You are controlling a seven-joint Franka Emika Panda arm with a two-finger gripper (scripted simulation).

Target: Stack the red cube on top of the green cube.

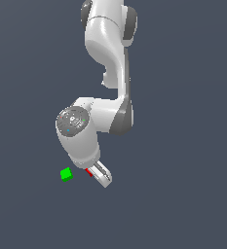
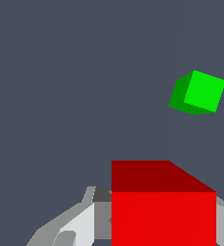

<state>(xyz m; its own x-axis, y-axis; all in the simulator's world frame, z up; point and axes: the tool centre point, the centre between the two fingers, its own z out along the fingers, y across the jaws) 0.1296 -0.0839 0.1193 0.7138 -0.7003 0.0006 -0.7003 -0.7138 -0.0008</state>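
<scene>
Two cubes: red cube and green cube, equal in size and both far smaller than the gripper.
Red cube place: between the fingers; in the exterior view only a red sliver shows beside the pale finger, and in the wrist view it fills the near foreground with grey finger parts on either side.
Green cube place: on the dark floor, just beside the gripper toward the exterior view's left, apart from the red cube.
Gripper state: appears clamped on the red cube, judging by the fingers flanking it; the contact itself is hidden behind the cube.
Handling: likely light and rigid, with plain flat faces that may be smooth, so a square pinch on two opposite side faces suits it best.
Grip point: mid-height on those faces, leaving the underside free to seat on the green cube.
Risk: a small target top, so a slight offset could tip the stack.
</scene>
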